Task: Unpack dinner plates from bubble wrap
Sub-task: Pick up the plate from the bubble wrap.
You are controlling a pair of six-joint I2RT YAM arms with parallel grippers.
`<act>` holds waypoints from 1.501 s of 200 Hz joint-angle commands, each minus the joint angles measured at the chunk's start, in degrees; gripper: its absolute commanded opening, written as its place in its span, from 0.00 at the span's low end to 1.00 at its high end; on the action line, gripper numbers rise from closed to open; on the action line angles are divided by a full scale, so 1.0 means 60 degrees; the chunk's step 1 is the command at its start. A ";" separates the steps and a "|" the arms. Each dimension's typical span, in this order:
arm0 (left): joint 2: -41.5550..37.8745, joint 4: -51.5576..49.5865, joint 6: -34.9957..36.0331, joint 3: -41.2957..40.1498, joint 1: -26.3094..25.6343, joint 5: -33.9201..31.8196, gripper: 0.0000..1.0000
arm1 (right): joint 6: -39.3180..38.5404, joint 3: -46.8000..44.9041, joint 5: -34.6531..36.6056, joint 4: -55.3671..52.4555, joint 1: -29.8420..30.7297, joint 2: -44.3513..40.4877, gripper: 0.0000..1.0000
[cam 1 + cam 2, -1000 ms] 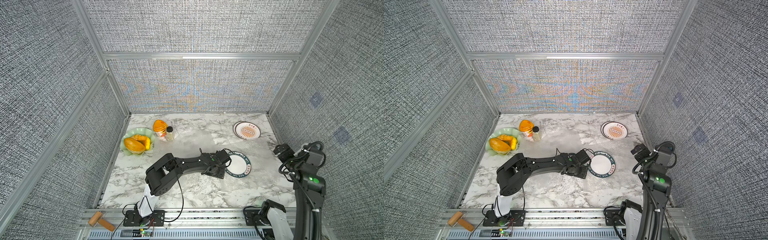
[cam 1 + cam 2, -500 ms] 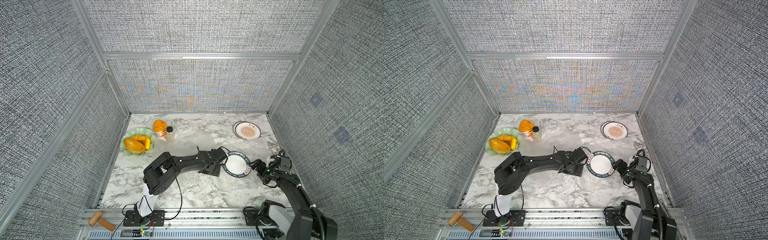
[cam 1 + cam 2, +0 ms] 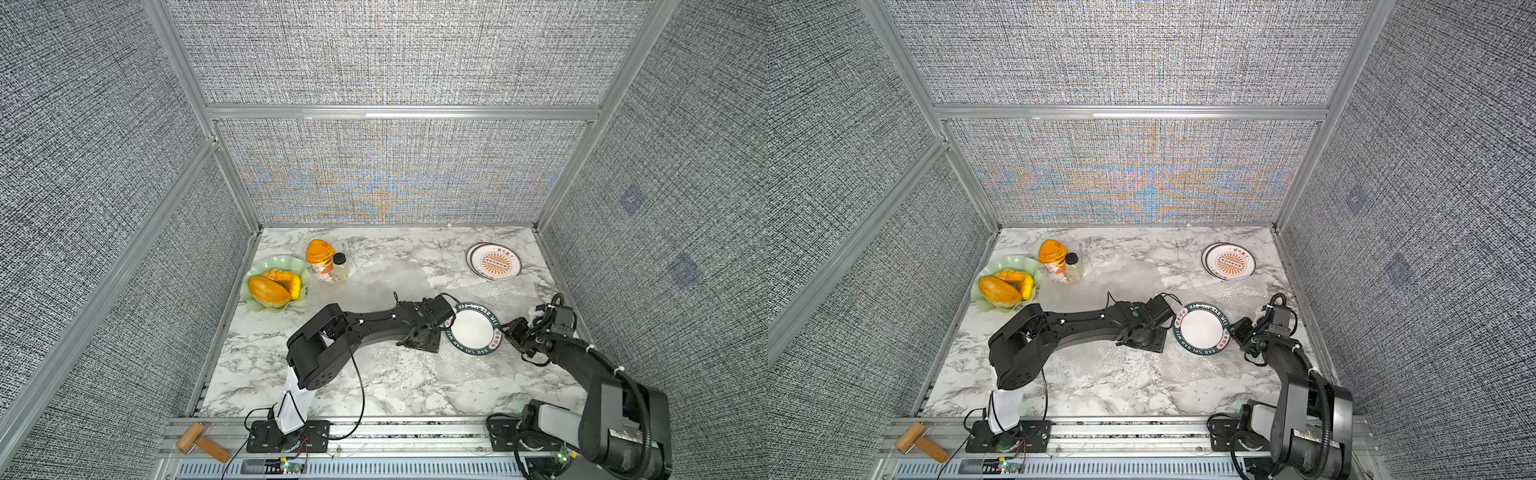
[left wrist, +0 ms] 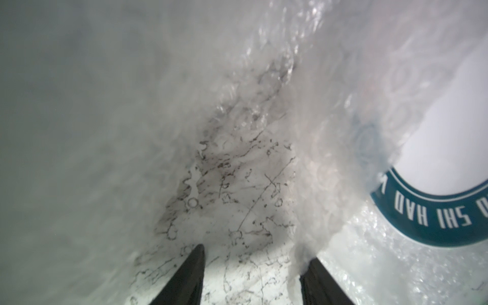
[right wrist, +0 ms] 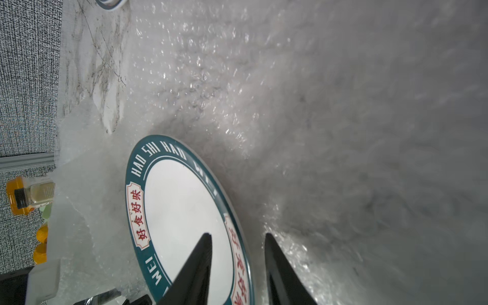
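Note:
A white dinner plate with a dark green lettered band (image 3: 473, 330) (image 3: 1202, 330) (image 5: 182, 211) lies on a sheet of clear bubble wrap (image 3: 415, 359) (image 5: 317, 105) at the table's right middle. Two sunburst dinner plates (image 3: 494, 262) (image 3: 1229, 262) are stacked at the back right. My left gripper (image 3: 444, 332) (image 4: 253, 253) is at the plate's left edge, open, with a raised bubble wrap fold (image 4: 317, 132) against one finger. My right gripper (image 3: 505, 332) (image 5: 237, 237) straddles the plate's right rim, one finger over the white face, one outside; I cannot tell if it pinches.
A wavy pale green dish (image 3: 253, 303) with orange food sits at the left, beside an orange-lidded cup (image 3: 320, 253) and a small jar (image 3: 340, 266). More bubble wrap (image 3: 386, 266) lies flat at the back middle. A wooden roller (image 3: 199, 446) rests on the front rail. Walls enclose three sides.
My right arm came down from its raised spot at the right wall to the plate's right rim, and its jaws narrowed around the rim. The left arm barely shifted.

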 commanded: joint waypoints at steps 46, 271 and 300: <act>0.0118 -0.0168 0.0057 0.0089 0.0014 0.0137 0.57 | -0.0062 0.0206 -0.0500 0.0579 0.0133 0.0729 0.28; -0.0175 -0.0199 -0.0001 -0.0167 0.0029 0.0016 0.56 | -0.0048 0.2730 0.0497 -0.2810 0.0310 -0.1784 0.00; -0.0371 -0.0126 -0.0001 -0.0260 0.0029 0.0030 0.56 | 0.0197 0.3463 0.1112 -0.2833 0.0197 -0.1851 0.00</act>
